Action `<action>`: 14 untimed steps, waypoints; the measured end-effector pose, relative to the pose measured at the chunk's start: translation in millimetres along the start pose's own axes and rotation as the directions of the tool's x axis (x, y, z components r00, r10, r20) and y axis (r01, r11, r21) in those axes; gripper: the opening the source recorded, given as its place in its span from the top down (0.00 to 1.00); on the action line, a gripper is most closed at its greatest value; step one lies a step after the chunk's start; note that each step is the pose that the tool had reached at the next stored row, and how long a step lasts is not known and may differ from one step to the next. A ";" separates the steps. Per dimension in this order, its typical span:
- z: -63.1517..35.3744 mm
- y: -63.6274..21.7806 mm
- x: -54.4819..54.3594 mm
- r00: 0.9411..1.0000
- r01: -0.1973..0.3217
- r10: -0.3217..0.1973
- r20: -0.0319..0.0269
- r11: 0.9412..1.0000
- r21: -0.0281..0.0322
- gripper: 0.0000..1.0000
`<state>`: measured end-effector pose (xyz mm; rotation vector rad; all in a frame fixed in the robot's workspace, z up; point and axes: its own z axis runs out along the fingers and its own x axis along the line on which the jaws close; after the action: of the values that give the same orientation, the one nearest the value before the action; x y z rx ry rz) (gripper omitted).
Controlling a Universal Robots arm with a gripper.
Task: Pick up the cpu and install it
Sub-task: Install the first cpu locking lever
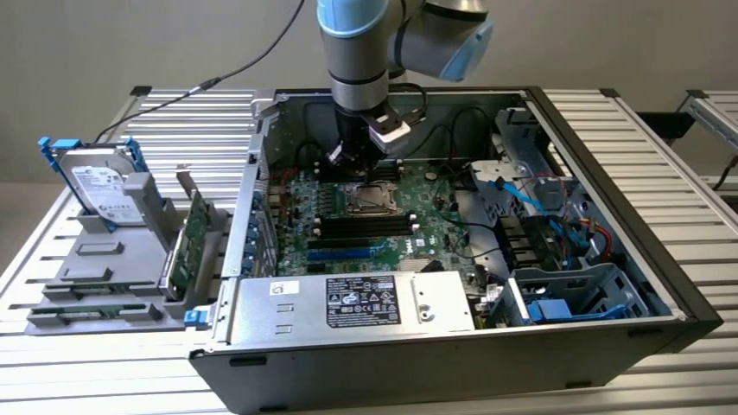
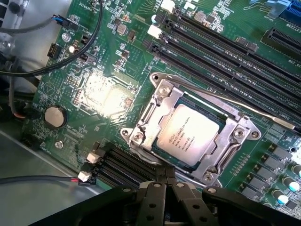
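The black end effector (image 2: 169, 175) is pinched shut with nothing in it, close by the socket frame (image 2: 235, 136). The cpu (image 2: 189, 134) lies flat inside that shiny metal frame, a dull silver square. I think any push should be soft and straight down, so it sits level. Farther off, long black memory slots (image 2: 221, 52) cross the bumpy green board (image 2: 103, 94).
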<state>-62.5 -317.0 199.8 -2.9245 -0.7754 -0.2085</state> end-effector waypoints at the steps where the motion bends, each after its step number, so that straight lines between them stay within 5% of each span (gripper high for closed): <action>1: 0.0 0.0 0.3 1.000 -0.004 0.004 0.001 1.000 -0.002 0.89; 14: 0.3 -0.6 2.1 0.998 -0.062 0.062 0.007 0.998 -0.019 0.89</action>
<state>-61.0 -315.5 199.9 -2.9638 -0.6861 -0.2000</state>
